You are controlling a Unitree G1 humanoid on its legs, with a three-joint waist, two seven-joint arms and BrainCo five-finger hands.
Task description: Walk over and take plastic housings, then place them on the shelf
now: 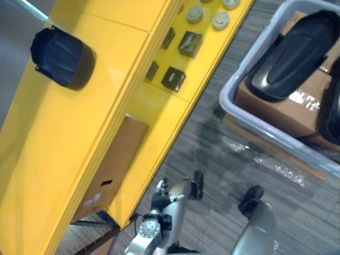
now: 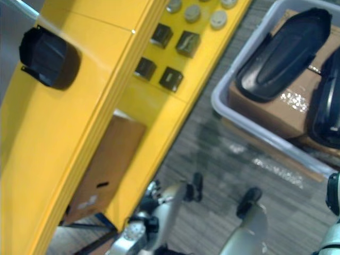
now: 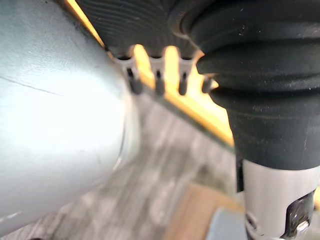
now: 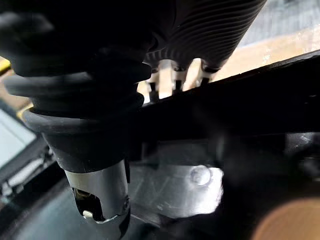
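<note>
While the left robot hand (image 3: 158,75) hangs with fingers loose and straight, holding nothing, the right robot hand (image 4: 175,74) has its fingertips tucked behind a glossy black edge (image 4: 240,110), so I can't tell if it's gripping. One rounded black plastic housing (image 1: 61,57) sits on top of the yellow shelf (image 1: 79,138), well ahead-left of the left robot hand. A long black plastic housing (image 1: 292,53) lies on brown cardboard boxes (image 1: 287,109) in a grey plastic bin (image 1: 228,103), ahead of the right robot hand.

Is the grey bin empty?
No, the grey bin holds black housings lying on a cardboard box.
</note>
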